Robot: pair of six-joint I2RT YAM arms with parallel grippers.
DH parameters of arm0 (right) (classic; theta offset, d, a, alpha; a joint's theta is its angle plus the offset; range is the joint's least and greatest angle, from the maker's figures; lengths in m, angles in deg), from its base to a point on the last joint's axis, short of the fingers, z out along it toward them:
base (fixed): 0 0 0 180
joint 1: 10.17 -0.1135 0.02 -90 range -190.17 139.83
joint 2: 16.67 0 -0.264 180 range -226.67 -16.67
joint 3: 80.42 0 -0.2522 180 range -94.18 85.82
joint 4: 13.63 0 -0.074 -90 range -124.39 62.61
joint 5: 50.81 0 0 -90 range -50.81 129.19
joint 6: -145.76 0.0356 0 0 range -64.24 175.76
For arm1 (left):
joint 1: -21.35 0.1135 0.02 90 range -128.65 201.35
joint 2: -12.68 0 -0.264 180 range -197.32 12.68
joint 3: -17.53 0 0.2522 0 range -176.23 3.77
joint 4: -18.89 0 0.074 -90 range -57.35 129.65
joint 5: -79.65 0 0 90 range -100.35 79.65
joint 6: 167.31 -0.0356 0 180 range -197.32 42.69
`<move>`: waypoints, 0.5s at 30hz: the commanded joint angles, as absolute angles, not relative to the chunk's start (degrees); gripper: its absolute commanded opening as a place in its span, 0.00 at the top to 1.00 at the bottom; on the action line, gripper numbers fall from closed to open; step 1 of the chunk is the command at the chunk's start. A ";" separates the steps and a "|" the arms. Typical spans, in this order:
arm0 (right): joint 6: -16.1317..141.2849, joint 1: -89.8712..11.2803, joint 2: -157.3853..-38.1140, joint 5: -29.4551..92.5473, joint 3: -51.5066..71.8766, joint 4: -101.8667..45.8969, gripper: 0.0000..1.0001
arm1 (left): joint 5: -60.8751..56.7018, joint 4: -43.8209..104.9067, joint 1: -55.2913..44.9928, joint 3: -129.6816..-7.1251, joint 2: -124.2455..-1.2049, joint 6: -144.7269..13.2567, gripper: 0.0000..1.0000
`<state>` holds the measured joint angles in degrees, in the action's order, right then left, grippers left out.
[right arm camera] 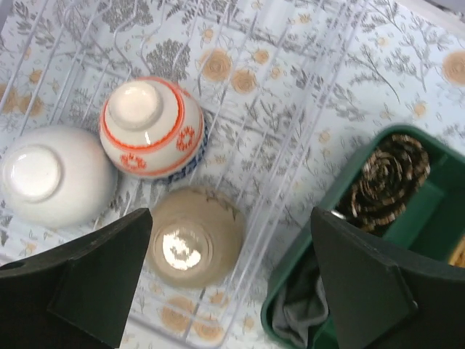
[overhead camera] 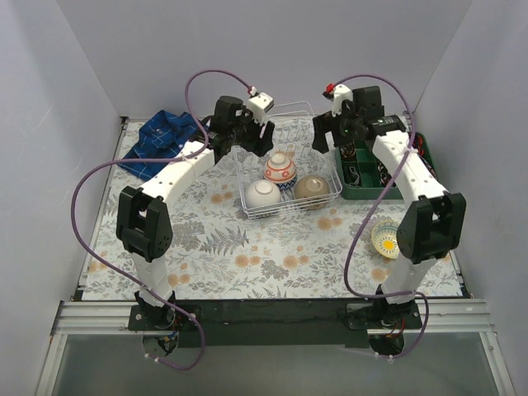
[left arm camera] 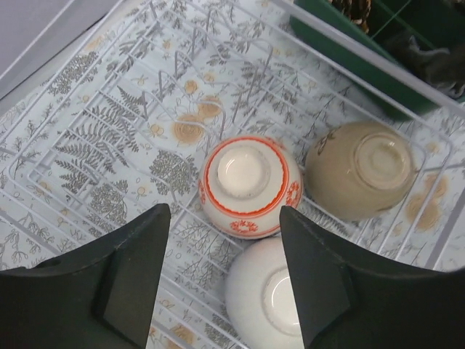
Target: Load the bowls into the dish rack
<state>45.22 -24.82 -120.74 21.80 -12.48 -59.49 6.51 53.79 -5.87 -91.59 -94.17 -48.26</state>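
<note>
The white wire dish rack [overhead camera: 290,209] stands mid-table. Three bowls lie upside down in it: a white one [overhead camera: 262,195], a red-patterned one [overhead camera: 280,169] and a tan one [overhead camera: 313,188]. A fourth bowl with a yellow inside [overhead camera: 385,239] sits upright on the table at the right, beside the right arm. My left gripper [overhead camera: 262,140] hovers open and empty over the rack's far left; its view shows the red-patterned bowl [left arm camera: 247,185], the tan bowl [left arm camera: 363,171] and the white bowl [left arm camera: 265,298] below. My right gripper [overhead camera: 334,139] hovers open and empty over the rack's right edge, above the tan bowl [right arm camera: 192,236].
A green compartmented tray [overhead camera: 371,191] with small items sits right of the rack; its rim [right arm camera: 341,193] and a dark brown coiled item show in the right wrist view. A blue checked cloth [overhead camera: 161,140] lies at the far left. White walls enclose the table.
</note>
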 commanded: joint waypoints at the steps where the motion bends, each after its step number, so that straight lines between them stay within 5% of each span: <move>1: 43.30 -22.92 -113.01 26.89 -2.46 -61.75 0.01 | 7.06 53.56 -5.72 -94.76 -89.98 -45.50 0.36; 7: 23.80 -11.50 -102.73 18.01 5.65 -75.18 0.01 | 5.21 57.07 -5.81 -92.75 -87.25 -48.65 0.30; 15: 7.78 -8.85 -84.46 26.97 22.96 -82.05 0.05 | -3.22 56.21 -5.72 -86.77 -82.51 -51.30 0.30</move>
